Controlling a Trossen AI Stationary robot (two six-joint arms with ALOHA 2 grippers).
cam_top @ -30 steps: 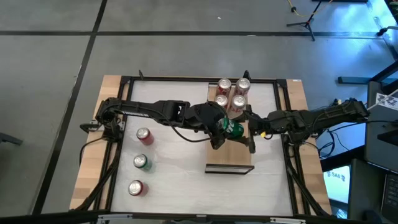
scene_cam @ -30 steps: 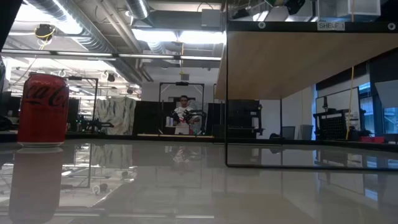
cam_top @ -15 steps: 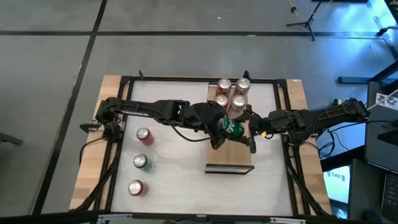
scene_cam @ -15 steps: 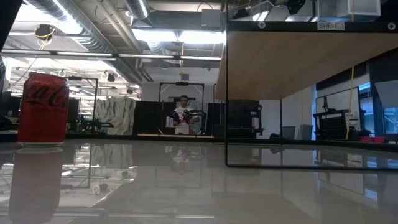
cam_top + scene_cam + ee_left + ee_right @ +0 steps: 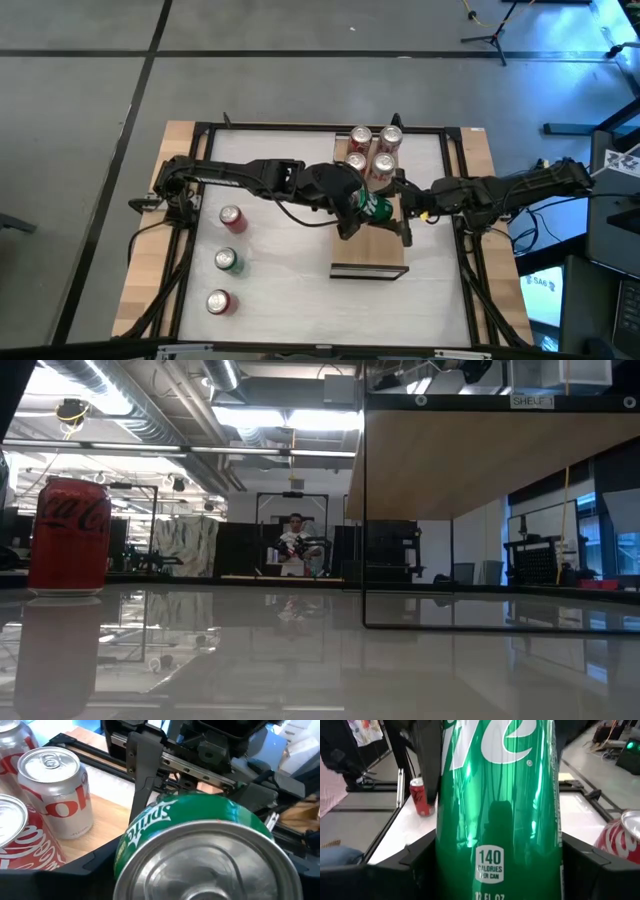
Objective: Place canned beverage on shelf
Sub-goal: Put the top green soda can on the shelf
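Hovering over the middle of the light-wood shelf [image 5: 368, 240], the green Sprite can [image 5: 375, 207] sits pinched between both grippers: the left gripper [image 5: 352, 205] and the right gripper [image 5: 398, 212] each have their fingers closed around its body. Four cola cans [image 5: 371, 150] stand at the shelf's far end. Smooth, glossy aluminium looks slippery and dentable, so mid-body grips probably suit best.

4 cans [image 5: 370, 150] crowd the far end of the shelf [image 5: 368, 252]; its near end lies bare. Both tools meet around the green can [image 5: 374, 206] mid-shelf, blocking passage there. On the white surface [image 5: 290, 260], 3 cans [image 5: 226, 259] line the left side; the middle is free.
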